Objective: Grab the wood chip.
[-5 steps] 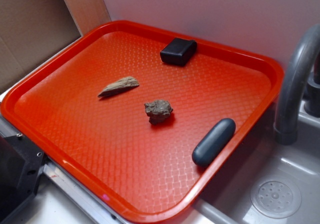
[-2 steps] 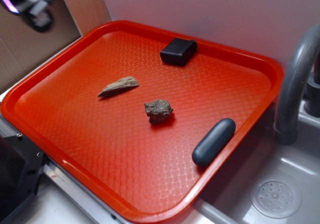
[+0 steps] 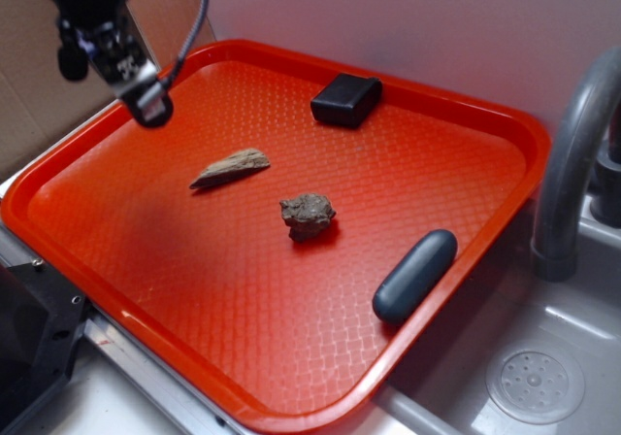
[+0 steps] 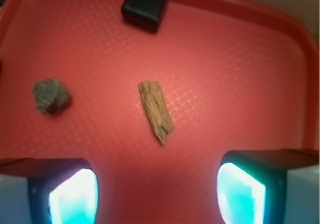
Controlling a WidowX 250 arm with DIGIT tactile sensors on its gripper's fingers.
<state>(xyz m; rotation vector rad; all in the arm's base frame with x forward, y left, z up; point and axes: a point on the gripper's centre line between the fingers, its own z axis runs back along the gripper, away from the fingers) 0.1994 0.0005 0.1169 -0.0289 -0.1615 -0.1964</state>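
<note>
up at the far left of the exterior view, the black robot gripper [image 3: 107, 56] hangs above the left rim of the textured orange-red plastic tray [image 3: 243, 357], clear of everything on it; in the wrist view its two pads [image 4: 75, 196] stand wide apart with nothing between them. next comes the flat tan-brown wood chip [image 3: 230, 168], lying on the tray floor left of centre, pointed end toward the gripper side, untouched. just right of it and nearer the camera sits the lumpy grey-brown rock [image 3: 308, 215]. a black rectangular block [image 3: 346, 100] rests near the back rim. a dark grey rounded oblong bar [image 3: 415, 275] lies against the right rim, beside the grey sink [image 3: 543, 357].
</note>
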